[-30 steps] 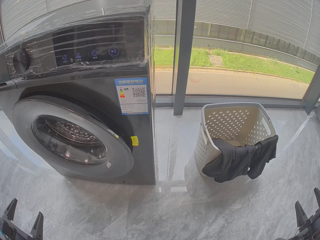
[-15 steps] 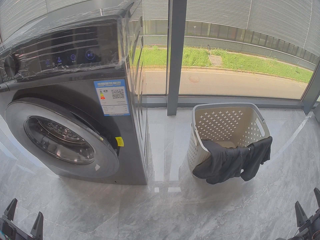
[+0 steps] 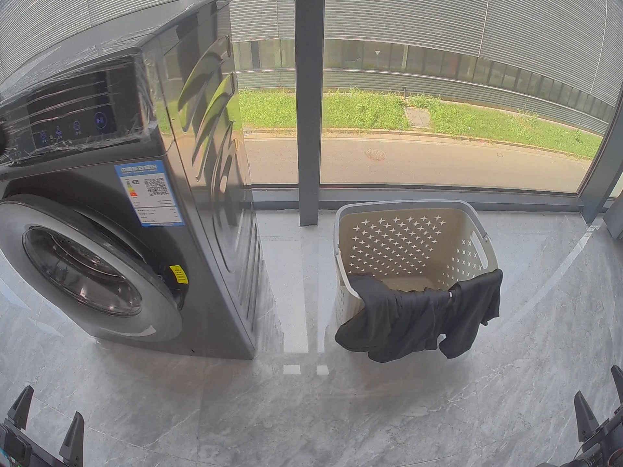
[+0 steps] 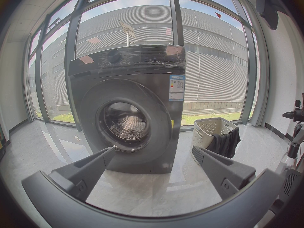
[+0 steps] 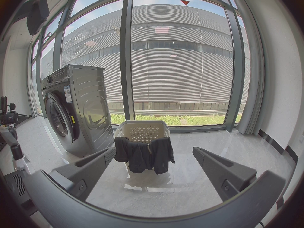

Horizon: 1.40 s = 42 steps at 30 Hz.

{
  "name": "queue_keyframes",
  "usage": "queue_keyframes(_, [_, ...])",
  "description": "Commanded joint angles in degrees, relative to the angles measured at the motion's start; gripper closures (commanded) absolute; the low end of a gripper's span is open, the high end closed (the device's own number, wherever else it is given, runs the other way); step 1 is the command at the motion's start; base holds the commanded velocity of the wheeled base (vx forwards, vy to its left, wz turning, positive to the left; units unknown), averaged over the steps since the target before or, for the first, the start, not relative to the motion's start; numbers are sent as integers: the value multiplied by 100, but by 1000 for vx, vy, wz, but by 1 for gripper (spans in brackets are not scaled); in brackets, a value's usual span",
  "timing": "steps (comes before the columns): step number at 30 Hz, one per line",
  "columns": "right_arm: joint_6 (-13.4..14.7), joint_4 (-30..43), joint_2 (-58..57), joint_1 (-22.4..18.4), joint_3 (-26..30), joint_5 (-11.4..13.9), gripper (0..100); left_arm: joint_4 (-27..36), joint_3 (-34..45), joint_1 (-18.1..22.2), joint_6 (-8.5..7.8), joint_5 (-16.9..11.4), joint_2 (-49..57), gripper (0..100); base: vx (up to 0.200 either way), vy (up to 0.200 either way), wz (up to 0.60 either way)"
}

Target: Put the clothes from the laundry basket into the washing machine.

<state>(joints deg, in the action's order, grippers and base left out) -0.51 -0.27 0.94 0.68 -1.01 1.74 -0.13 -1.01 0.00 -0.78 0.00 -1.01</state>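
On the front of the washing machine, at the left of the head view, a blue-edged label carries a square code and coloured bars, its print too small to read; a small yellow sticker sits below it beside the round door, which is slightly ajar. The control panel shows a few lit blue icons under wrinkled plastic wrap. Right of centre stands the white laundry basket with star-shaped holes, well apart from the machine with bare floor between them. The dark clothes are draped over its near rim, partly hanging down the outside. A grey window pillar rises behind the gap between machine and basket. The left gripper is at the lower left corner and the right gripper at the lower right corner, both with fingers spread apart and nothing between them, far from the basket. The floor is glossy grey marble-look tile; tall glass panes give onto grass, a paved road and a ribbed grey building
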Motion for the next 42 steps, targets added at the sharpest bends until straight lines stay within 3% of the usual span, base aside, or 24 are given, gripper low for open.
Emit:
queue_keyframes(1, [-2, 0, -94, 2, 101, 1, 0, 5, 84, -9, -1, 0, 92, 0, 0, -200, 0])
queue_keyframes(20, [-2, 0, -94, 11, 101, 1, 0, -4, 84, -9, -19, 0, 92, 0, 0, -200, 0])
queue_keyframes(32, [-2, 0, -94, 11, 101, 1, 0, -4, 84, -9, -19, 0, 92, 0, 0, 0, 0])
queue_keyframes(42, [-2, 0, -94, 11, 101, 1, 0, -4, 84, 0, -19, 0, 92, 0, 200, 0, 0])
